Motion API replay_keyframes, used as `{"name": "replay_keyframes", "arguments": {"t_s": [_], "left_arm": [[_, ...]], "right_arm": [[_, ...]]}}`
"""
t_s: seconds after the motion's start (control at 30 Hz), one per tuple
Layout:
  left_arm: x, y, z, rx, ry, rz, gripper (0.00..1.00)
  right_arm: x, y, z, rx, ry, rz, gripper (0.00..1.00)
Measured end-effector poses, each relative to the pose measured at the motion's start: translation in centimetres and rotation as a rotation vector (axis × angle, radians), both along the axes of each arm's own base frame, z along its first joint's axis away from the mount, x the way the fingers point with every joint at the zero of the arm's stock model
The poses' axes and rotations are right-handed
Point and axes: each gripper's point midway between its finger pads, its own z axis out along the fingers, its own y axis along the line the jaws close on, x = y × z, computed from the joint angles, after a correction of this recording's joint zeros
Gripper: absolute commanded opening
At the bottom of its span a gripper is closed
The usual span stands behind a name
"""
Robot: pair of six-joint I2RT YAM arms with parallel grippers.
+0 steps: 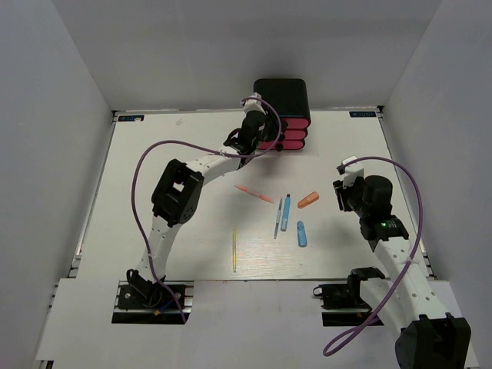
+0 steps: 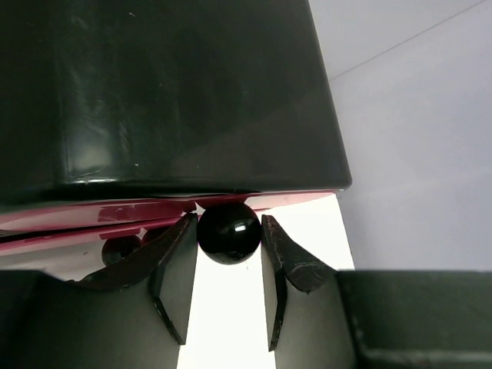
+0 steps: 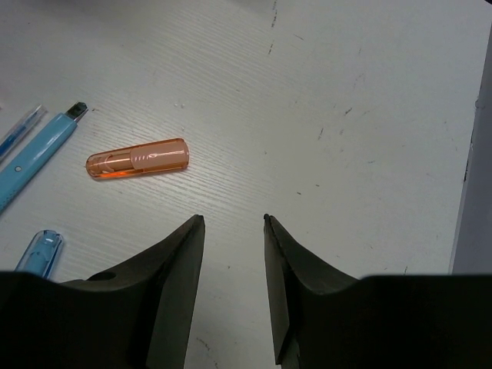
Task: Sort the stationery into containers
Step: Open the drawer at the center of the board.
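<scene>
Left end effector (image 2: 227, 221) brackets the black knob (image 2: 228, 233) of the top pink drawer (image 2: 77, 215), far side of the bench (image 1: 154, 154); whether it clamps cannot be told. Right end effector (image 3: 234, 219), released, hovers near the orange stub (image 3: 138, 163).

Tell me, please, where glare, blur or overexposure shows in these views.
Left wrist: the table is burnt out to white, and the black knob carries small highlights. Right wrist: sharp, the orange stub glints faintly. Top external: even light, soft shadows.
</scene>
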Motion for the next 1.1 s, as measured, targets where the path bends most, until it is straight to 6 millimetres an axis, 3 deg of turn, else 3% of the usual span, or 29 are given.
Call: {"name": "replay_keyframes", "arguments": {"t_s": [0.07,0.23,0.53,0.6,0.63,0.73,0.9,1.1], "left_arm": [[0.0,0.0,0.0,0.000,0.001,-0.001,0.25],[-0.9,0.0,-0.3,-0.020,-0.014,-0.014,0.24],[-6.1,0.4,-0.9,-0.006,-0.003,-0.070,0.23],[-6.6,0.2,-1.3,-0.003,-0.002,-0.079,0.27],[-6.7,0.2,-1.3,-0.001,-0.004,-0.081,0.45],[-6.9,0.3,-1.5,0.009,-0.003,-0.084,0.76],[-7.5,0.8,-3.4,0.043,0.048,-0.081,0.80],[-8.6,1.8,-3.2,0.063,0.063,-0.081,0.80]], "right_arm": [[0.0,0.0,0.0,-0.001,0.000,-0.002,0.43],[0.0,-0.1,0.0,-0.002,-0.001,-0.005,0.43],[0.0,-0.2,0.0,-0.004,-0.001,-0.008,0.48],[0.0,-0.2,0.0,-0.004,-0.001,-0.008,0.52],[0.0,-0.2,0.0,-0.004,-0.001,-0.008,0.58],[0.0,-0.1,0.0,-0.003,0.000,-0.008,0.64],[-0.1,0.0,-0.4,-0.003,0.009,0.001,0.66],[-0.4,0.4,-1.3,0.002,0.038,0.026,0.66]]}}
